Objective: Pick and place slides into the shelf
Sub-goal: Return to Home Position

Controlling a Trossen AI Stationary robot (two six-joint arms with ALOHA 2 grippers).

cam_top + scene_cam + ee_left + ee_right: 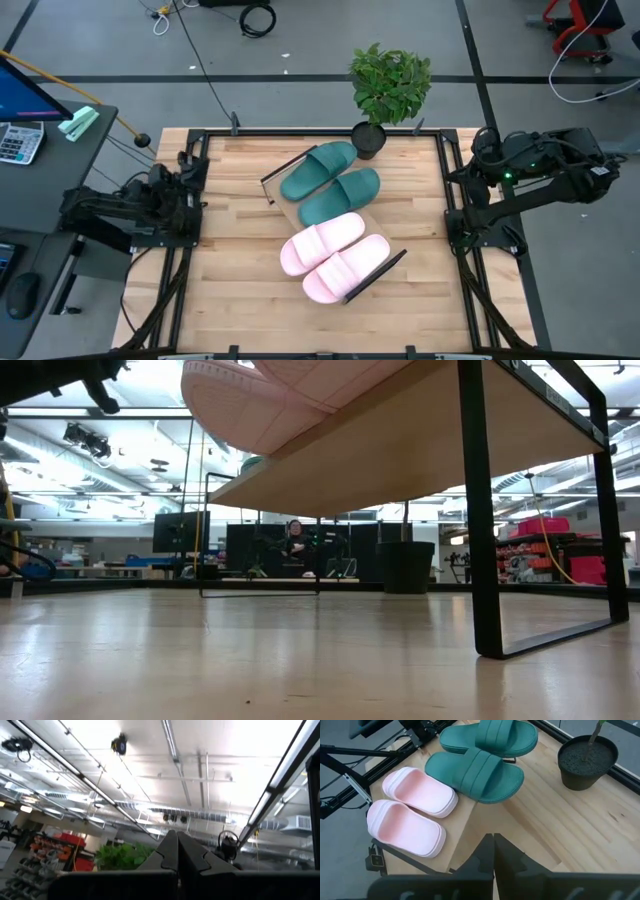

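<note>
1. The shelf (291, 211) is a long light-wood board with thin black bars at both short ends. It stands raised on those bars and lies diagonally across the middle of the slatted tabletop (230, 260).
2. The outer teal-green slide (318, 167) lies sole down across the board's far end, strap up.
3. The inner teal-green slide (340, 195) lies parallel, just beside it.
4. The inner pink slide (322, 241) comes next in the row, upright.
5. The outer pink slide (345, 267) lies at the near end, and its sole overhangs the board's edge.
</note>
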